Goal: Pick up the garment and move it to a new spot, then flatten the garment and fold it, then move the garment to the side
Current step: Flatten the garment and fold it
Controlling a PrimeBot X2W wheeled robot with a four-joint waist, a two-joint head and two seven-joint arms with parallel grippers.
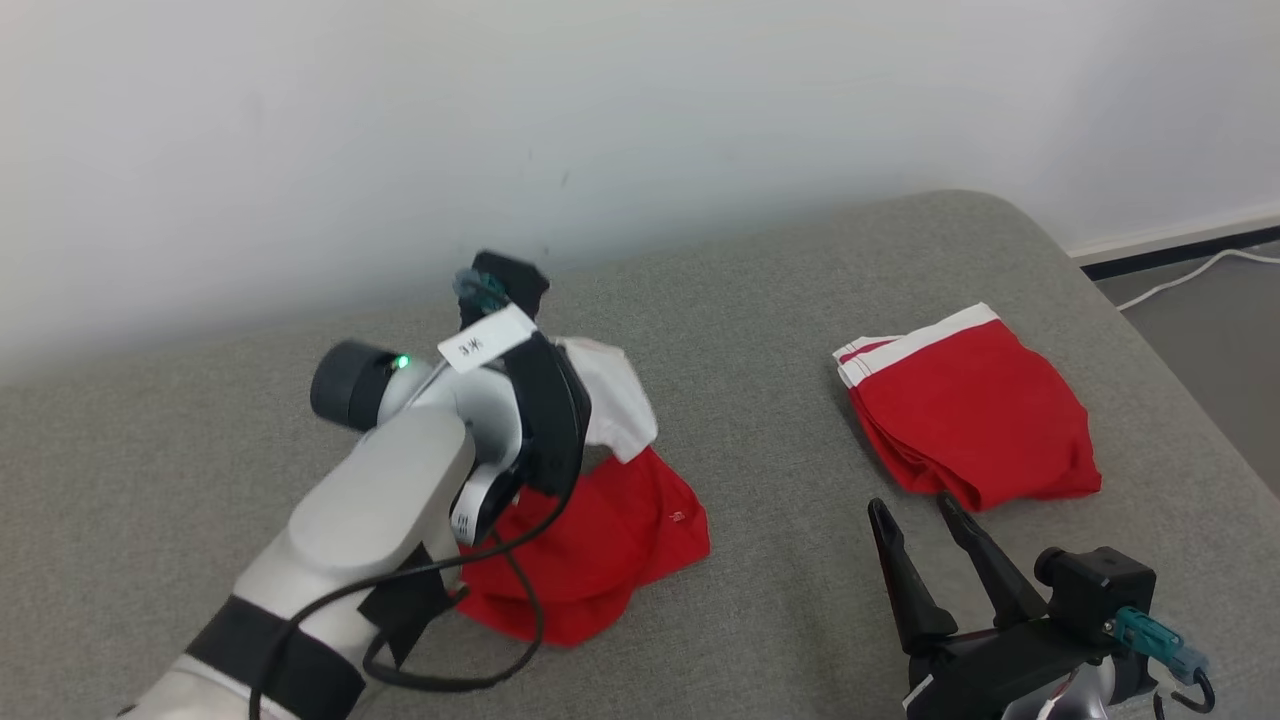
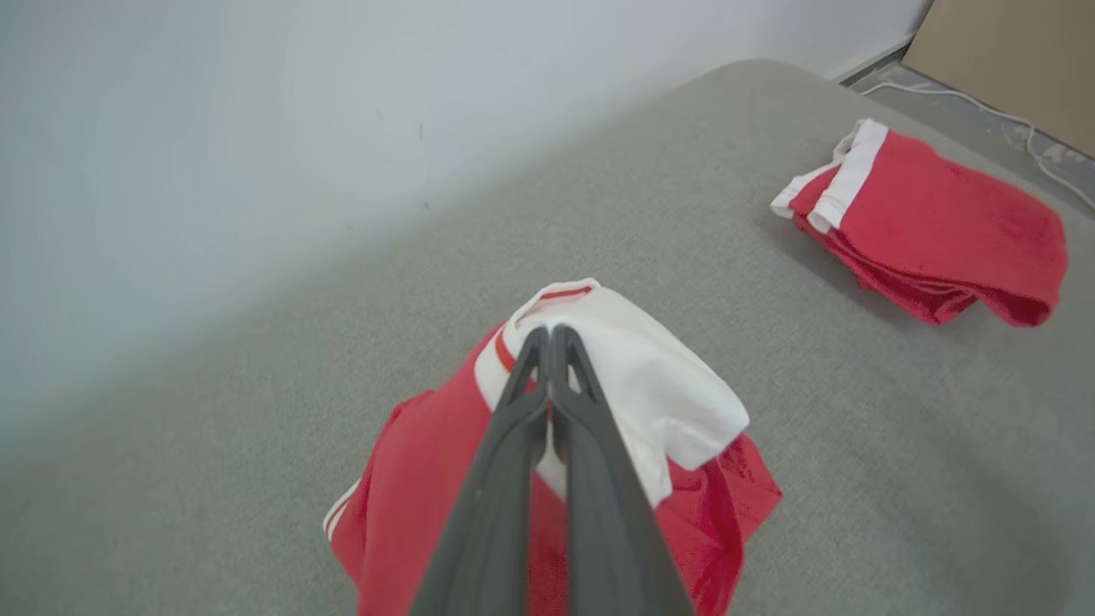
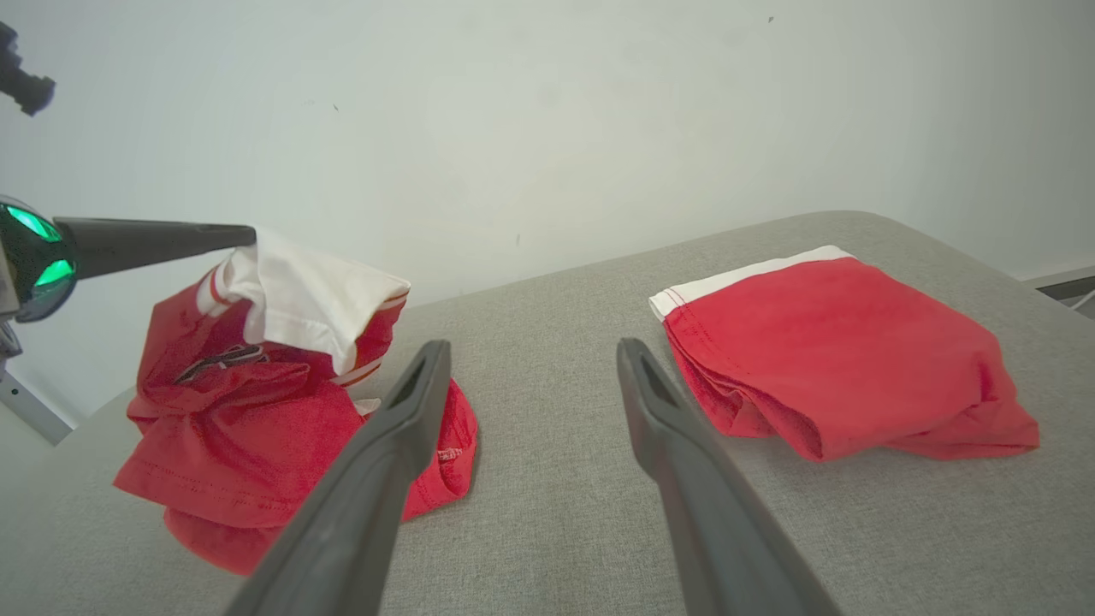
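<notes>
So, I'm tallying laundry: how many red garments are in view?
2. The crumpled garment sits at the left, pinched by the left gripper; the folded garment lies at the right, untouched. Either pile's folds could hide another.

Our left forearm (image 1: 370, 510) is pale grey with a black band (image 1: 270, 660) and cable (image 1: 460, 686). Our right tool (image 1: 911, 503) has long dark fingers (image 1: 905, 580).

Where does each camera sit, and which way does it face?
Head view: on the head, down at the grey cushion; left forearm, right fingers show.
Left wrist view: from that wrist, along shut left fingers pinching the crumpled garment.
Right wrist view: from that wrist, along open right fingers toward the wall.
All share the folded garment.
</notes>
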